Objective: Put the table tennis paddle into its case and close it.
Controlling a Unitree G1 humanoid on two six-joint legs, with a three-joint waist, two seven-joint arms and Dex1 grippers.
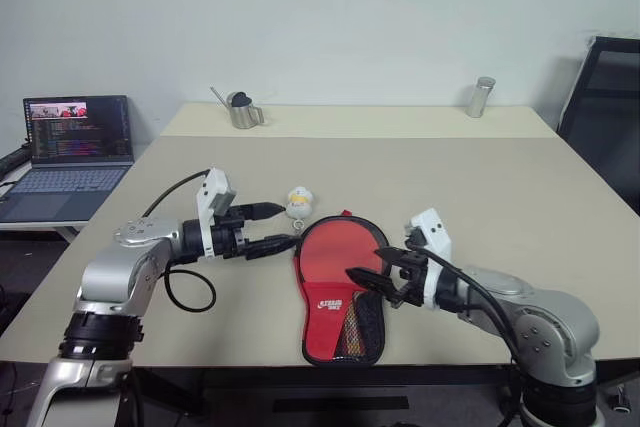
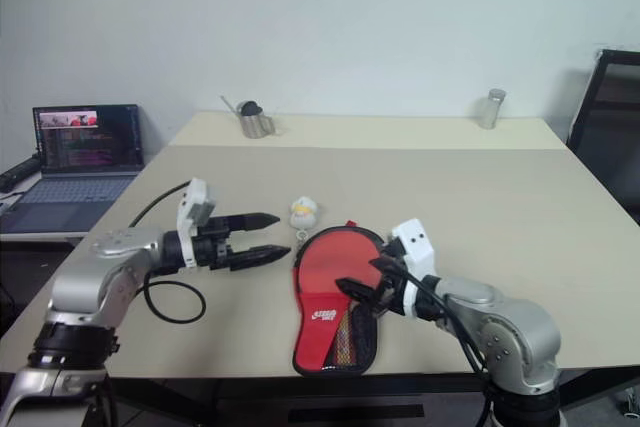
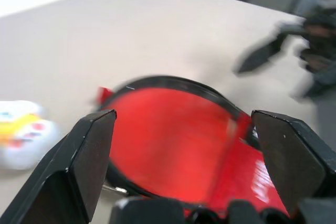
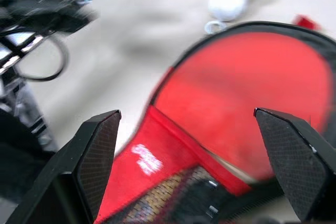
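Worktop (image 1: 520, 187): wide beige surface carrying everything; laptop (image 1: 75, 152) on a side desk off its left edge, metal pitcher (image 1: 242, 110) and small metal can (image 1: 481, 96) along the far edge.
Case (image 1: 372, 330): lying open near the front edge, between the two arms; red lining up, black rim round the far end, mesh pocket at the near end; long axis running from the near edge away from the robot.
Paddle (image 1: 330, 262): resting inside the open case, red face up; round head toward the far end, handle toward the near edge, hidden under the case's red near part with the white logo as far as can be told; long axis in line with the case.
Left claw (image 1: 272, 228): released, fingers spread wide, holding nothing; just beside the case's far left rim, pointing across toward it; rim of the case lies straight ahead between the fingers in the left wrist view.
Right claw (image 1: 378, 279): released, fingers wide, empty; over the case's right edge, pointing left across the paddle.
Key relation: both claws flank the case at its head end, roughly square to its long axis; right one nearer; closing likely calls for folding the flap over, flap itself hard to make out.
Toy (image 1: 298, 201): small white and yellow, just beyond the case's far end, near the left claw.
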